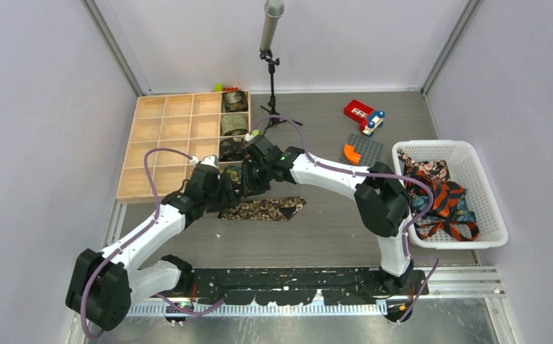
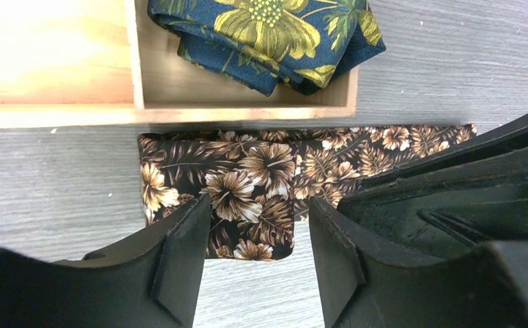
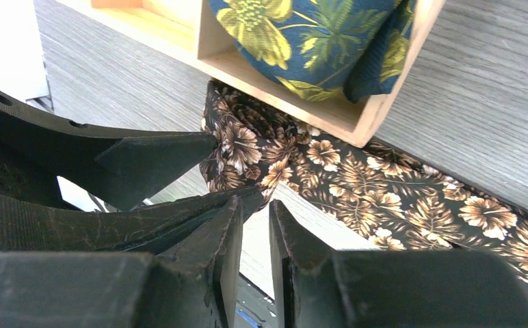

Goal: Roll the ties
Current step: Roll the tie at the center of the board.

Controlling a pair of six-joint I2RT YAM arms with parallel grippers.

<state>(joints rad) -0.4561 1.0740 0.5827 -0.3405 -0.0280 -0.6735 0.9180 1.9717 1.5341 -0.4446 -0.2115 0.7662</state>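
Note:
A brown floral tie (image 1: pixel 263 208) lies flat on the table just in front of the wooden tray (image 1: pixel 162 136). Its left end is folded over in a wide flap just in front of the tray's front wall (image 2: pixel 247 113). My left gripper (image 2: pixel 258 205) is open, with one finger on each side of the flap's near edge and neither pressing it. My right gripper (image 3: pixel 255 201) has its tips just short of the flap (image 3: pixel 237 147). Its jaws stand a narrow gap apart with bare table showing between them. A rolled teal floral tie (image 2: pixel 268 34) fills the tray compartment behind.
Rolled ties fill the tray's right column (image 1: pixel 235 122). A white basket (image 1: pixel 438 145) at the right holds several loose ties (image 1: pixel 442 201). A red toy (image 1: pixel 363 115), an orange and grey piece (image 1: pixel 359 152) and a microphone stand (image 1: pixel 270 64) sit at the back.

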